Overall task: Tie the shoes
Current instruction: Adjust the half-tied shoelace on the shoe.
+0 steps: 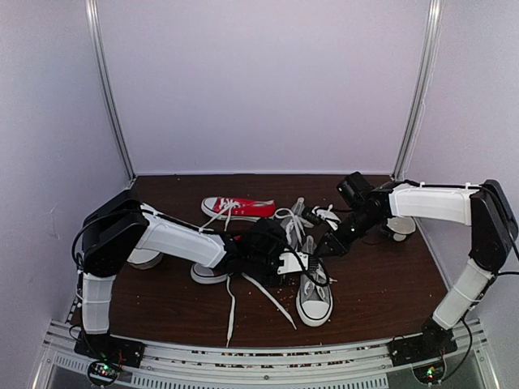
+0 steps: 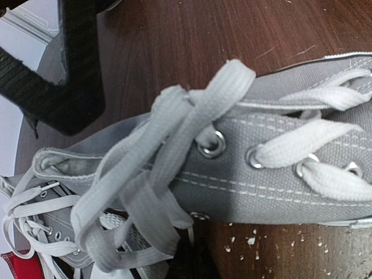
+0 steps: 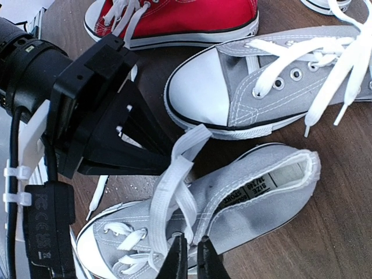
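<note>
Both arms are bent inward toward the middle of the overhead frame. The left gripper [image 1: 300,262] is pressed fully closed. The right gripper [image 3: 190,243] is angled downward, its fingers nearly together.

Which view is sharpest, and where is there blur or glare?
Top external: soft, grainy, evenly lit. Left wrist: the white lace is crisp, the left edge overexposed. Right wrist, the sharpest: the grey shoes are clear, only the right jaws at the bottom edge look soft.
</note>
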{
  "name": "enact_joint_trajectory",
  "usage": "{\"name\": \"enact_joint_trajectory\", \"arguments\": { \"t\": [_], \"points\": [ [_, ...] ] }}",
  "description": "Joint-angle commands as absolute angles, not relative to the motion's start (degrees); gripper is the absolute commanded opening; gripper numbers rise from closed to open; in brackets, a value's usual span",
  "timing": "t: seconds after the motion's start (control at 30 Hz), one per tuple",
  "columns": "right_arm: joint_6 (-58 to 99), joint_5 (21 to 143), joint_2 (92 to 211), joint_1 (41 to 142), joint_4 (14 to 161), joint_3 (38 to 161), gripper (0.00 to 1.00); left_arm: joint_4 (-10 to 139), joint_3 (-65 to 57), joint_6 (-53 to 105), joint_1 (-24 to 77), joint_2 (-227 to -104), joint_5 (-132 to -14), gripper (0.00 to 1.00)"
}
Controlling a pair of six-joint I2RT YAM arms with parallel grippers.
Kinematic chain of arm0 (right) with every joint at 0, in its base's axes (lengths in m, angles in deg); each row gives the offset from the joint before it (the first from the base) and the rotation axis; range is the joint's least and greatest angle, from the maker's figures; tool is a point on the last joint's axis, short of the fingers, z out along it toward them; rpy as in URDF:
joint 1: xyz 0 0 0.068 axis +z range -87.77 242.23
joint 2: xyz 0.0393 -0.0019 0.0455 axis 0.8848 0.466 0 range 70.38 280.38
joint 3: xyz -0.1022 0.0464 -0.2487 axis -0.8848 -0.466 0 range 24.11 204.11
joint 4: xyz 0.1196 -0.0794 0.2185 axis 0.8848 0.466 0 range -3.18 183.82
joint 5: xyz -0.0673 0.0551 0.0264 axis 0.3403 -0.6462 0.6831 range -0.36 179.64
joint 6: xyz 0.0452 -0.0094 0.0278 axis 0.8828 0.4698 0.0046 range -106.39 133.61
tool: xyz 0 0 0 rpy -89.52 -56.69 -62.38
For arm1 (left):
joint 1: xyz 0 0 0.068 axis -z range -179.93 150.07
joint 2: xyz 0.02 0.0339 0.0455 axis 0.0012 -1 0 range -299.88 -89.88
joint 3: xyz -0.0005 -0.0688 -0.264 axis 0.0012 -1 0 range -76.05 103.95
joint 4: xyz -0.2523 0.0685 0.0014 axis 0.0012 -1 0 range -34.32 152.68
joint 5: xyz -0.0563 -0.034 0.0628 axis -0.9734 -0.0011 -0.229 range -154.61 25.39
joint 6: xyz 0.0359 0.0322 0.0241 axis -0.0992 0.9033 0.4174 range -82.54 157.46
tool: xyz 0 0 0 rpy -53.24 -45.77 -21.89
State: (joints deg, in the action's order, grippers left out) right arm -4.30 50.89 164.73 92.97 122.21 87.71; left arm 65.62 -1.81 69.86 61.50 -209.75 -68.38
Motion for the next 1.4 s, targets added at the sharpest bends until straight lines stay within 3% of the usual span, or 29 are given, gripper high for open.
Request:
{"name": "enact_joint_trajectory", "arguments": {
  "t": [0.0, 0.47, 0.63, 0.8, 1.03, 1.2, 1.37],
  "points": [
    [-5.18, 51.53, 164.92, 92.62, 123.18, 89.83, 0.08, 67.67, -1.69, 68.92, 61.06, -207.7, -68.08, 0.0],
    [-9.45, 49.06, 169.56, 93.58, 125.85, 91.39, 0.06, 68.01, -3.17, 70.08, 61.06, -205.57, -69.92, 0.0],
    [-9.88, 48.49, 169.49, 93.55, 126.16, 91.31, 0.05, 70.21, -7.49, 73.97, 61.06, -200.37, -74.04, 0.2],
    [-10.5, 47.35, 169.78, 93.52, 126.6, 91.44, 0.05, 66.86, -7.18, 78.45, 61.06, -197.38, -79.78, 0.34],
    [-11.56, 46.32, 170.04, 93.52, 127.58, 91.52, 0.05, 70.05, -1.33, 78.76, 61.06, -203.83, -69.18, 0.66],
    [-11.6, 45.11, 169.96, 93.52, 127.51, 91.46, 0.05, 71.81, 0.67, 79.91, 61.06, -206.86, -68.4, 0.65],
    [-11.58, 45.29, 170.02, 93.54, 127.49, 91.35, 0.05, 72.25, 1.63, 79.88, 61.06, -208.34, -68.09, 0.46]
  ]
}}
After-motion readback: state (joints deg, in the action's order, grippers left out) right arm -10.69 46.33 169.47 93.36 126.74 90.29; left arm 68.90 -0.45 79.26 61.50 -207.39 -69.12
